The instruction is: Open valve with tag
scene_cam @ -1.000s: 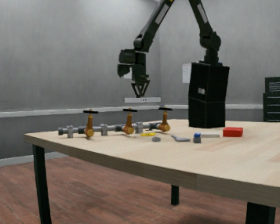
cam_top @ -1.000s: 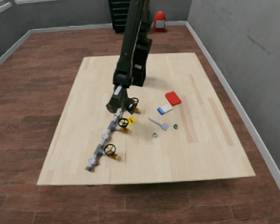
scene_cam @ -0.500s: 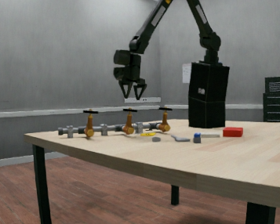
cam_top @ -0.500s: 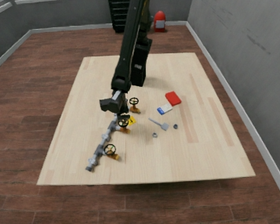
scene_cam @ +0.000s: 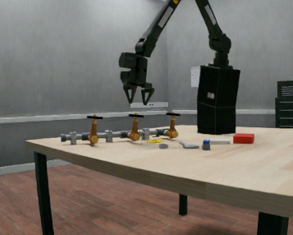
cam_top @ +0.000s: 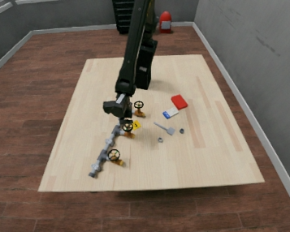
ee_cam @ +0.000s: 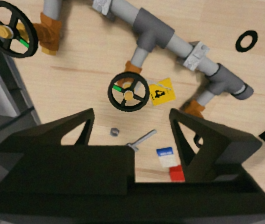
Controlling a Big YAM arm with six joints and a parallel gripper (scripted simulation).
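Note:
A grey pipe (cam_top: 108,146) on the table carries three valves with black handwheels and orange bodies. The middle valve has a yellow tag (cam_top: 136,125) beside it. In the wrist view the tag (ee_cam: 161,92) reads 4 and lies right next to the middle handwheel (ee_cam: 128,93). A second handwheel (ee_cam: 10,31) shows at the top left, and the third valve (ee_cam: 195,107) is partly hidden behind my right finger. My gripper (scene_cam: 139,95) is open and empty. It hangs well above the middle valve (scene_cam: 134,127), pointing down. Its fingers frame the tagged handwheel.
A red block (cam_top: 179,101), a blue and white block (cam_top: 170,113), a grey flat tool (cam_top: 165,128), a nut (cam_top: 161,139) and a small washer (cam_top: 181,131) lie right of the pipe. The arm's black base (scene_cam: 217,99) stands at the back of the table.

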